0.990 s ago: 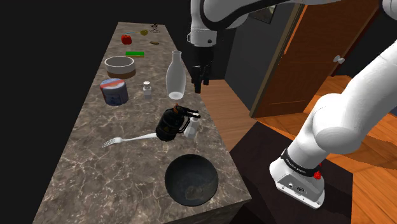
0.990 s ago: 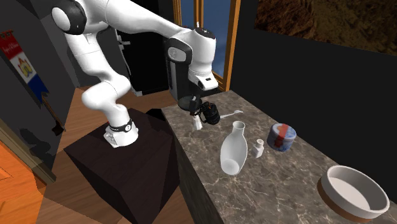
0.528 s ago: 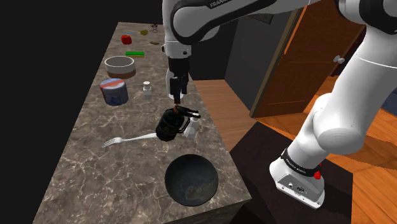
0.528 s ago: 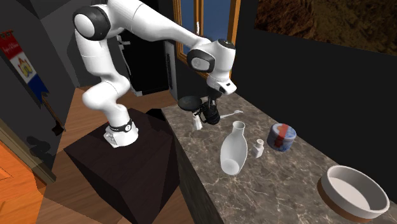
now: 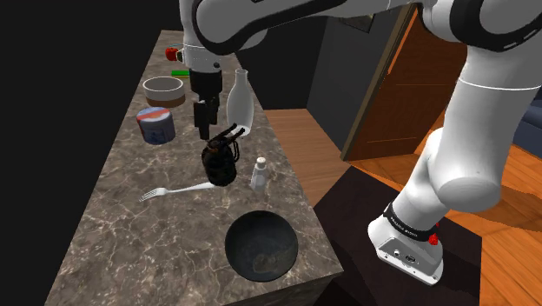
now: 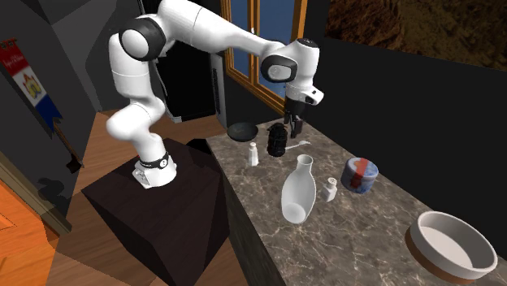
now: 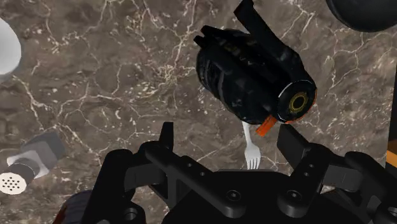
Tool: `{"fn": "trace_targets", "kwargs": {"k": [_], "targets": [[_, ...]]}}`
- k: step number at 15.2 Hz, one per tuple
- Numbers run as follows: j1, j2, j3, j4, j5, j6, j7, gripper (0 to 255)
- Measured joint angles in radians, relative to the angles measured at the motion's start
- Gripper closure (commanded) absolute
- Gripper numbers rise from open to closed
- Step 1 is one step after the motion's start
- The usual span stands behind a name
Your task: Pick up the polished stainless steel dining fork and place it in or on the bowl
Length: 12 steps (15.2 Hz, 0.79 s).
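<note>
A pale fork (image 5: 176,189) lies on the marbled counter (image 5: 113,243), tines toward the shoulder view's left, its handle end running under a black jug (image 5: 219,162). The dark round bowl (image 5: 261,244) sits near the counter's front corner. My black gripper (image 5: 205,122) hangs open above the counter just behind the jug. In the wrist view the fork's tines (image 7: 252,156) show between my spread fingers (image 7: 167,137), with the jug (image 7: 254,73) just beyond them and the bowl (image 7: 369,13) further off. Across the room, the gripper (image 6: 294,126) hovers over the fork (image 6: 301,145) beside the jug (image 6: 277,140).
A white bottle (image 5: 241,103) stands close to the gripper on the shoulder view's right, and a small white shaker (image 5: 259,172) stands beside the jug. A blue tin (image 5: 156,124) and a tan bowl (image 5: 164,89) sit further back. The counter edge drops to a wooden floor.
The arm has swung from off the counter's edge toward the shoulder view's left, over the jug and fork. The jug now stands slightly further left, away from the shaker. The fingers stay open.
</note>
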Motion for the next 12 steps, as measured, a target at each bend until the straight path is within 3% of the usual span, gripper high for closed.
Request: {"fn": "trace_targets", "kwargs": {"k": [2, 5, 6, 7, 9, 12], "targets": [[0.028, 0.083, 0.016, 0.088, -0.013, 0.029, -0.007, 0], [0.068, 0.270, 0.029, 0.233, -0.034, 0.168, -0.029, 0], [0.074, 0.322, 0.031, 0.285, -0.046, 0.175, -0.047, 0], [0.089, 0.375, 0.033, 0.334, -0.059, 0.153, -0.054, 0], [0.114, 0.414, 0.045, 0.348, -0.069, 0.012, -0.062, 0], [0.117, 0.417, 0.049, 0.322, -0.071, -0.022, -0.071, 0]]}}
